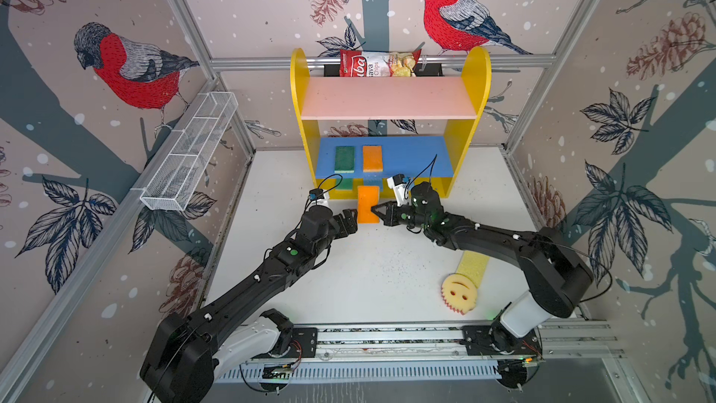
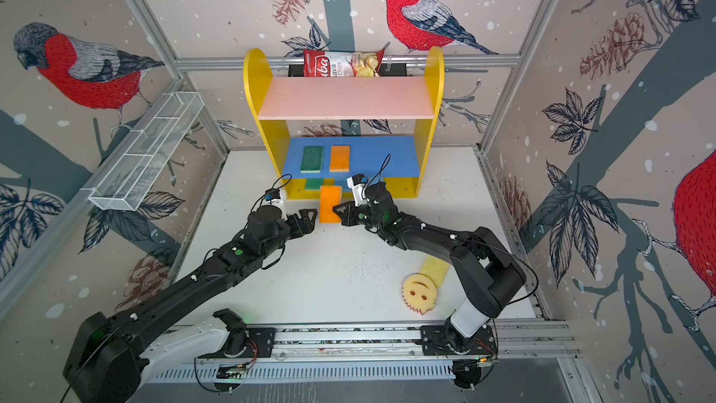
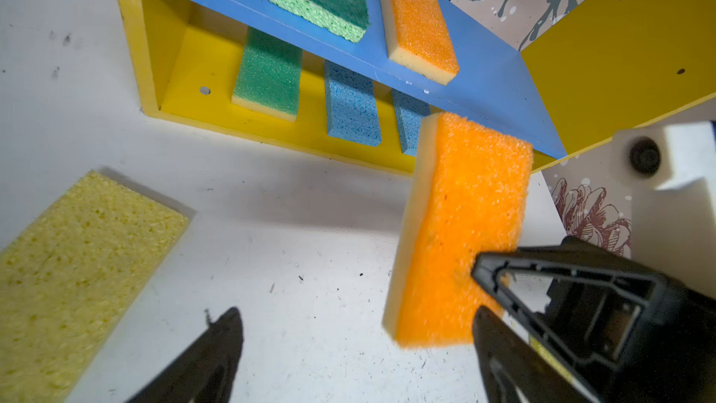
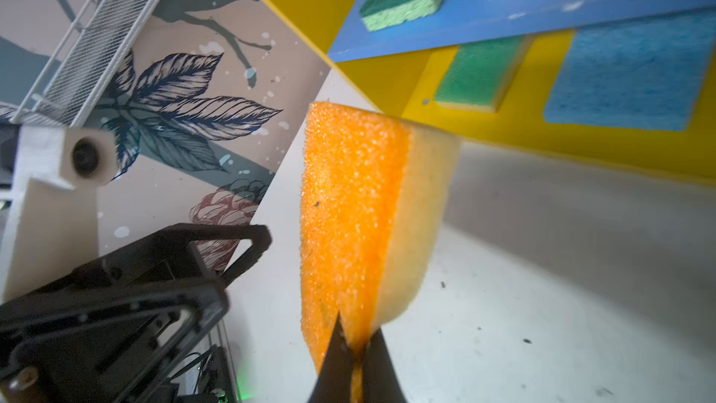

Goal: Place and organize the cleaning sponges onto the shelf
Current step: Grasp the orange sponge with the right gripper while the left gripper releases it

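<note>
A white wire basket [image 1: 190,153] hangs on the wall at the left of both top views. A chips bag [image 1: 377,63] sits in a black basket [image 1: 432,69] behind the shelf [image 1: 300,83] at upper centre. At lower right a yellow sponge [image 1: 473,263] lies flat on the bench [image 1: 387,277], the smiley sponge [image 1: 459,291] touching its near end. The left wrist view shows another yellow pad [image 3: 77,265] flat on the bench before the shelf.

The blue middle board [image 1: 418,158] carries a dark green sponge [image 1: 344,159] and a small orange sponge [image 1: 372,158] side by side, their long axes running front to back. On the yellow base [image 3: 186,71] lie a green-topped sponge [image 3: 269,79], a blue sponge [image 3: 350,104] and a second blue sponge [image 3: 407,120], all partly under the blue board's front edge.

The held orange sponge [image 1: 368,205] hangs at frame centre, just in front of the base and apparently off the bench. Its long axis runs up and down the frame, with the far end toward the shelf. The right end effector [image 1: 376,211] is clamped on its lower right edge. The left end effector [image 1: 353,222] stands just beside its left edge, jaws apart and gripping nothing.
</note>
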